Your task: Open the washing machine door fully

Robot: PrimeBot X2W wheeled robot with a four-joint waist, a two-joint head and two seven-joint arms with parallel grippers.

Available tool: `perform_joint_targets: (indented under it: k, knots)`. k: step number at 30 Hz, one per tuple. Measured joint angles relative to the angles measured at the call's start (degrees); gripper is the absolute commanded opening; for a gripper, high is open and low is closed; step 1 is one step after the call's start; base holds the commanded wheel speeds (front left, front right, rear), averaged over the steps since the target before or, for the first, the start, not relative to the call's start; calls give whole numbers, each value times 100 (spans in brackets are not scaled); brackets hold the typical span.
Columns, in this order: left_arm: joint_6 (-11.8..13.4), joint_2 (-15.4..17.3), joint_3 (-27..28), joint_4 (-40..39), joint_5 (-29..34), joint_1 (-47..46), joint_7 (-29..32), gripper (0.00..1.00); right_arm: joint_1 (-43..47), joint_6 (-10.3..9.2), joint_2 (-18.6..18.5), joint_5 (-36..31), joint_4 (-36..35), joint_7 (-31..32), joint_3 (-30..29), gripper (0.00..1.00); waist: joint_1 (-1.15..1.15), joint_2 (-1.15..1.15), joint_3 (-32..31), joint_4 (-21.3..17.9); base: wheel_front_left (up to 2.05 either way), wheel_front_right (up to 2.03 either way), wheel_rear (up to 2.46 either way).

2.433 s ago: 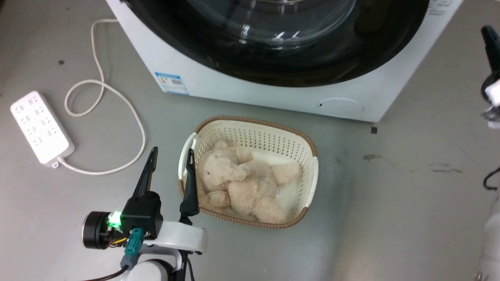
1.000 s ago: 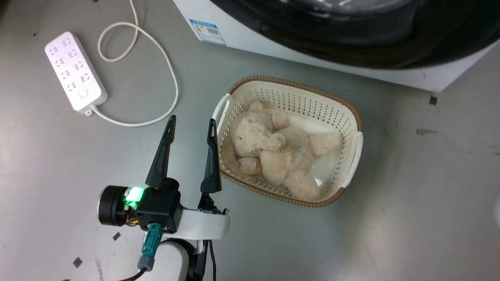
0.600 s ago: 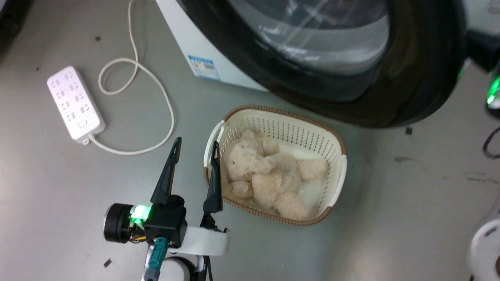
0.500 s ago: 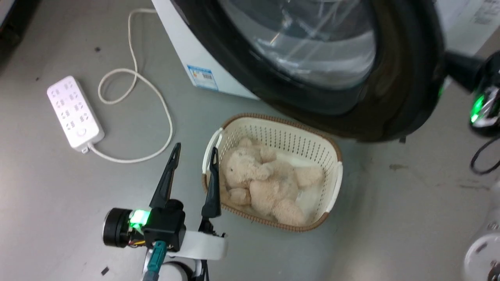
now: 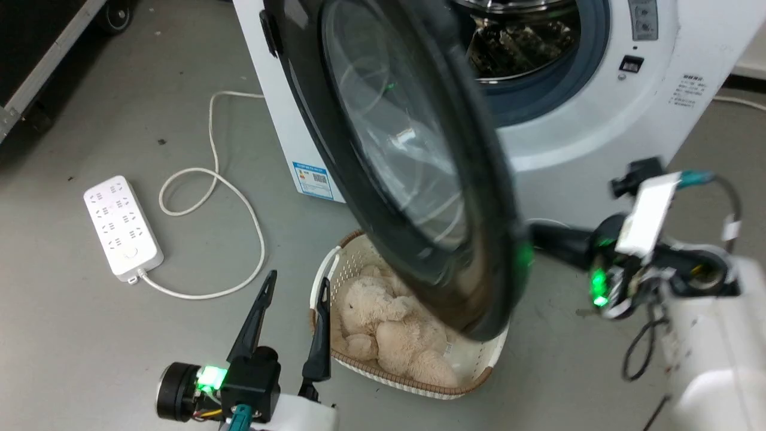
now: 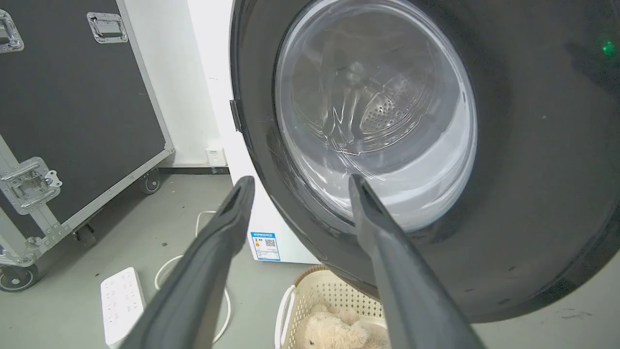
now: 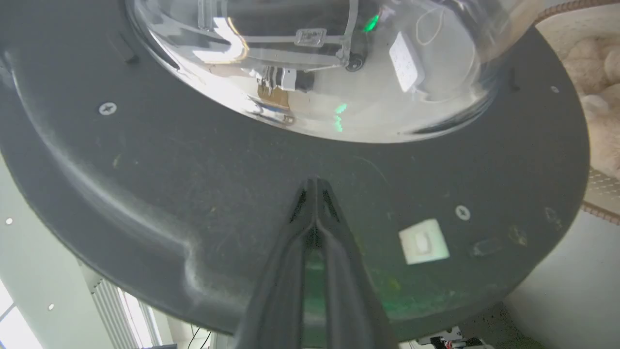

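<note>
Since half a second ago the door [image 5: 413, 179] has swung a lot further out. Your head camera has tipped up too, so the drum [image 5: 514, 42] shows behind it now. Door stands at a slant to you, hinged on the left of the machine [image 5: 598, 137], low edge over the basket [image 5: 479, 371] with the bear [image 5: 383, 323]. Your right gripper [image 7: 315, 186] has its jaws pressed together, tips against the door's inner face near the rim. Left gripper [image 5: 298, 280] sits near you, just left of the basket, jaws apart.
</note>
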Motion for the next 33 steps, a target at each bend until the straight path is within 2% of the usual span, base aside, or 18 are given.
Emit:
perform_joint_targets:
  k: [1, 2, 3, 4, 5, 7, 8, 11, 13, 14, 15, 16, 19, 23, 28, 29, 30, 33]
  knots:
    - [0, 0, 0, 0, 0, 0, 0, 100, 0, 0, 0, 0, 0, 0, 0, 0, 0, 0, 0, 0, 0, 0, 0]
    - [-23, 9, 14, 20, -3, 65, -1, 100, 243, 0, 0, 389, -138, -160, 553, 0, 1, 0, -59, 15, 0, 0, 0]
    - [-23, 9, 14, 20, -3, 65, -1, 100, 243, 0, 0, 389, -138, -160, 553, 0, 1, 0, -59, 15, 0, 0, 0]
    - [-65, 9, 26, 46, -29, 115, -1, 100, 469, 0, 7, 695, -316, -359, 1066, 0, 1, 0, -97, 35, 0, 0, 0]
    - [-65, 9, 26, 46, -29, 115, -1, 100, 469, 0, 7, 695, -316, -359, 1066, 0, 1, 0, -97, 35, 0, 0, 0]
    - [-142, 3, 37, 101, -103, 174, 0, 100, 747, 0, 18, 1055, -576, -654, 1707, 0, 1, 0, -136, 74, 0, 0, 0]
    - [-142, 3, 37, 101, -103, 174, 0, 100, 747, 0, 18, 1055, -576, -654, 1707, 0, 1, 0, -136, 74, 0, 0, 0]
    - [-356, -44, 85, 207, -347, 247, 0, 100, 953, 0, 31, 1271, -799, -1027, 2257, 0, 1, 0, -163, 115, 0, 0, 0]
    - [-370, -51, 143, 192, -327, 254, -1, 100, 974, 0, 35, 1312, -838, -1229, 2349, 0, 1, 0, -163, 114, 0, 0, 0]
    - [-369, -54, 179, 181, -302, 254, -1, 100, 974, 0, 36, 1306, -868, -1361, 2350, 32, 1, 0, -163, 107, 0, 0, 0]
    - [-369, -54, 179, 181, -302, 254, -1, 100, 974, 0, 36, 1306, -868, -1361, 2350, 87, 1, 0, -163, 107, 0, 0, 0]
    - [-369, -59, 234, 174, -290, 254, 0, 100, 975, 0, 37, 1236, -902, -1586, 2292, 100, 2, 0, -163, 76, 0, 0, 0]
    - [-372, -74, 323, 175, -291, 254, -1, 100, 988, 0, -13, 1026, -1087, -1875, 2126, 100, 2, 0, -188, 1, 0, 0, 0]
    - [-458, -92, 505, 211, -422, 257, 0, 100, 1152, -1, -299, 376, -1839, -2670, 1879, 100, 2, 0, -271, -134, 0, 0, 0]
    - [-669, -103, 726, 275, -544, 276, 0, 100, 1729, 0, -1165, -1298, -3063, -3996, 2024, 100, 1, 0, -436, -327, 0, 0, 0]
    - [-669, -103, 726, 275, -544, 276, 0, 100, 1729, 0, -1165, -1298, -3063, -3996, 2024, 100, 1, 0, -436, -327, 0, 0, 0]
    - [-731, -103, 804, 279, -549, 282, -1, 100, 1999, 0, -1499, -2024, -3434, -4634, 2134, 100, 1, 0, -499, -419, 0, 0, 0]
    - [-790, -107, 916, 275, -548, 328, -1, 100, 2337, 1, -1951, -3197, -3790, -5639, 2238, 100, 1, 0, -603, -563, 0, 0, 0]
